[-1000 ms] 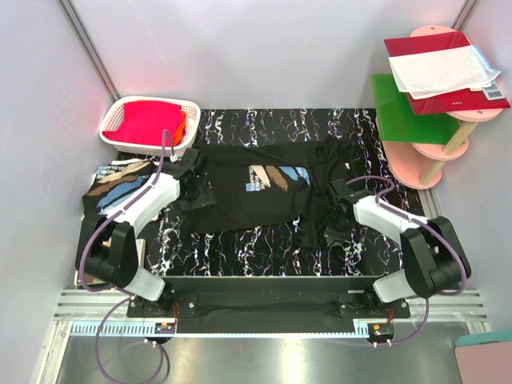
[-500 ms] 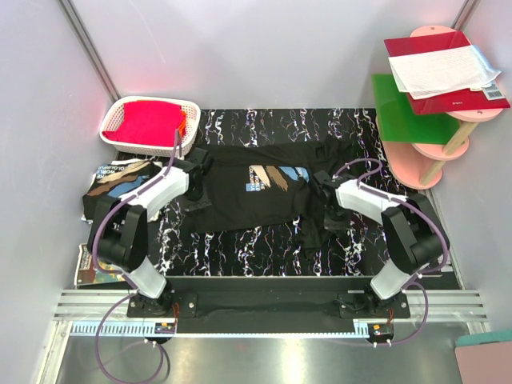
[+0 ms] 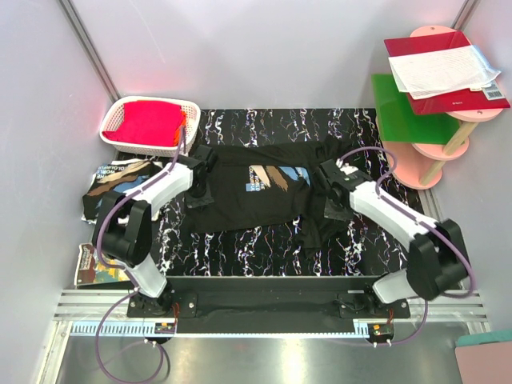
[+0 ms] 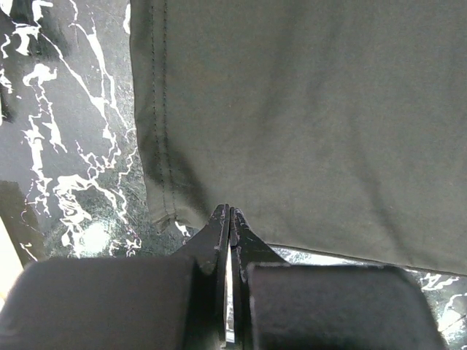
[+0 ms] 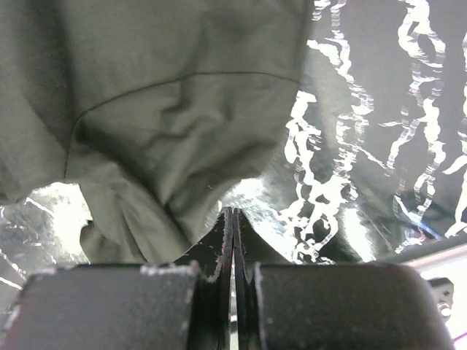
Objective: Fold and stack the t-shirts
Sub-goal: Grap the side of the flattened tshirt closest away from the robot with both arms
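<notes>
**2 closed grippers at either side of a spread black t-shirt**

A black t-shirt (image 3: 240, 200) lies spread open in the middle of the black marbled table (image 3: 240, 244), print side up. Its chest print (image 3: 276, 178) of blue, tan and white strokes faces the overhead camera. The lower right part of the cloth is bunched into folds.

The left gripper (image 3: 198, 172) sits at the shirt's left edge. In the left wrist view its fingers (image 4: 211, 240) are pressed together with no gap, and their tips meet over the cloth near its lower edge, to the right of the stitched hem. I cannot tell whether any cloth is caught between them.

The right gripper (image 3: 328, 178) sits at the shirt's right edge. In the right wrist view its fingers (image 5: 219, 244) are also pressed tight. The cloth gathers into wrinkles that run down near the tips, but it is not pinched there.

A second t-shirt (image 3: 112, 182) with the same print lies folded at the table's left edge, well apart from the spread one. Behind it stands a white basket (image 3: 112, 120) holding a red cloth (image 3: 152, 122). A printed sheet (image 3: 90, 268) lies near the left arm's base.

To the right stands a pink stand (image 3: 436, 170) carrying a green board (image 3: 400, 108), a red book (image 3: 444, 102) and white papers (image 3: 444, 68).
</notes>
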